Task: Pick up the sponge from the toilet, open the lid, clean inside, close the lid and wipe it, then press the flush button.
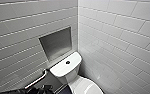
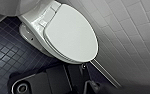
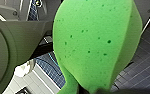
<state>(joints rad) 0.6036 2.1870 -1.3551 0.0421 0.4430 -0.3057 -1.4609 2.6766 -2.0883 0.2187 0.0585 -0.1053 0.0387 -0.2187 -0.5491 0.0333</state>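
Sponge [image 3: 96, 42] is pinched at its narrow waist by the right end effector [image 3: 87, 90], with dark floor tiles [image 3: 146, 62] seen behind it. Lid [image 2: 71, 35] lies shut over the toilet [image 2: 28, 32] bowl. Judged: the lid is best lifted at its front rim, with the sponge kept firmly clamped and clear of the hinge.

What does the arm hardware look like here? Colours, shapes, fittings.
Left arm: black, blocky housing. In the left wrist view, a wide black plate with rounded corners carries a round fitting with a pale ring. No cables or markings can be made out.
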